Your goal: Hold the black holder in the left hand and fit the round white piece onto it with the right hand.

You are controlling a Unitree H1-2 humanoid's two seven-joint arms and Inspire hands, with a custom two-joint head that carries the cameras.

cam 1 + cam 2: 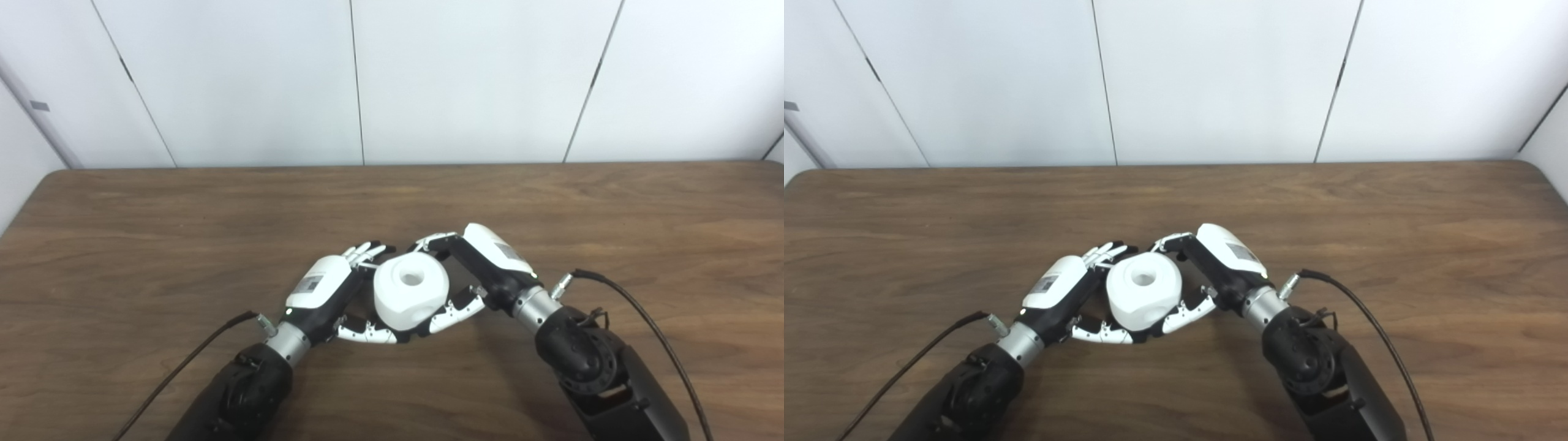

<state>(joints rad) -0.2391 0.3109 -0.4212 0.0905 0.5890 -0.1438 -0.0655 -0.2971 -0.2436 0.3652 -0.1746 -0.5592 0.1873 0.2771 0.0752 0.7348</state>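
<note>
Together, left robot hand (327, 288) and right robot hand (490, 263) clasp one round white piece (409, 296) above one table (122, 245).

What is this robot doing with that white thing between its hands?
The robot has both hands around a round white piece with a hole in its top, held just above a wooden table. The left hand cups it from one side, the right hand from the other, fingers curled underneath. A bit of something black shows beneath the piece, but that is part of the robot's own hands.
</note>
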